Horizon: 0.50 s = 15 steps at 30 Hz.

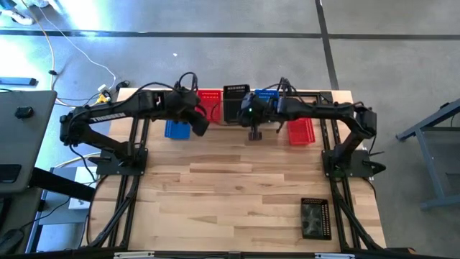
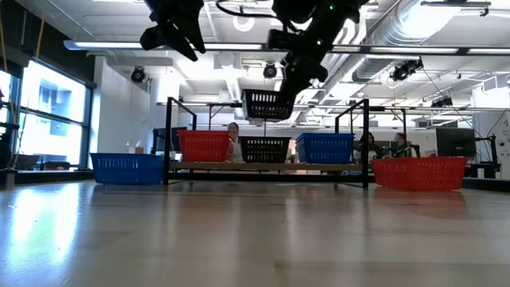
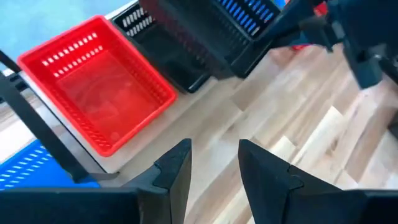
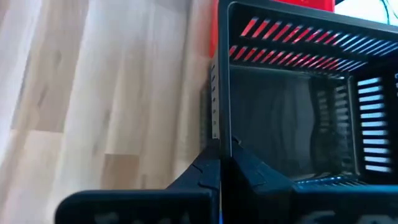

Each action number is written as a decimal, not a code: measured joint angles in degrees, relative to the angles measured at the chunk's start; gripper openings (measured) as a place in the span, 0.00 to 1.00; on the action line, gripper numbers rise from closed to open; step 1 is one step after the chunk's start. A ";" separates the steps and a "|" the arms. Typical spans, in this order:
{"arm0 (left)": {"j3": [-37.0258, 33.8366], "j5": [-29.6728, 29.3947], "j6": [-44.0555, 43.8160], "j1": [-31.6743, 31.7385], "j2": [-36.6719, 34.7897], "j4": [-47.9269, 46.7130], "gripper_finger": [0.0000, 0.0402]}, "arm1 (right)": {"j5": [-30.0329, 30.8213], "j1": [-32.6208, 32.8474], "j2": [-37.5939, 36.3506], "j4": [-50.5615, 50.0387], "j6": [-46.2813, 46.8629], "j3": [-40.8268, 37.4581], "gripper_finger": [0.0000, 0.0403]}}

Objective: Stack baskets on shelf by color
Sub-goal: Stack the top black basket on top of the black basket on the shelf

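Observation:
The shelf stands at the table's far edge and carries a red basket, a black basket and a blue basket, each resting on its bottom. My right gripper is shut on a second black basket, held in the air above the shelf's black one. My left gripper is open and empty, high above the table in front of the red basket; it also shows in the high view. My right gripper pinches the rim of the black basket's side wall between its two fingers, one finger inside the basket and one outside. The fingers come from the table's right side, slanting down. The basket hangs about level, open side up, clear of the basket below.
A blue basket stands on the table left of the shelf's near side, a red basket on the right. Another black basket lies near the table's front right corner. The middle of the table is bare wood.

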 joint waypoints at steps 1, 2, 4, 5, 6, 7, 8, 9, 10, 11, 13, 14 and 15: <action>-0.02 0.06 0.02 0.52 -0.06 -0.04 0.31 | -0.89 -0.81 0.00 0.02 -0.65 0.00 0.00; -0.04 0.04 0.02 0.98 -0.22 -0.02 0.31 | -1.79 -1.50 0.00 0.02 -1.09 0.00 0.00; -0.01 0.04 0.02 1.59 -0.58 0.02 0.31 | -3.41 -2.71 0.21 0.07 -1.32 0.00 0.00; 0.00 0.02 0.02 1.98 -0.56 0.05 0.31 | -3.72 -3.21 0.49 0.12 -1.40 0.00 0.00; 0.00 0.04 0.02 2.39 -0.45 0.01 0.31 | -3.73 -3.62 0.95 0.11 -1.72 0.00 0.00; 0.00 0.04 0.02 2.74 -0.39 -0.02 0.31 | -3.73 -3.83 1.39 0.22 -2.30 0.00 0.00; 0.00 0.04 0.02 3.09 -0.39 0.00 0.31 | -3.71 -3.98 1.78 0.26 -2.67 0.00 0.00; 0.00 0.04 0.02 3.47 -0.43 0.02 0.31 | -3.69 -4.10 2.15 0.68 -2.73 0.00 0.00; 0.00 0.02 0.02 3.78 -0.46 0.02 0.31 | -3.72 -4.11 2.40 1.58 -2.67 0.00 0.00; 0.00 0.04 0.02 4.06 -0.44 0.00 0.31 | -3.77 -4.08 2.59 2.21 -2.64 0.00 0.00; 0.00 0.03 -0.01 4.50 -0.44 0.02 0.31 | -3.73 -4.03 2.99 3.01 -2.65 0.00 0.00; 0.00 0.04 -0.01 4.76 -0.42 0.02 0.31 | -3.75 -4.03 3.23 3.26 -2.67 0.00 0.00; 0.00 0.04 -0.02 4.94 -0.41 0.02 0.31 | -3.81 -4.03 3.43 3.30 -2.64 0.00 0.00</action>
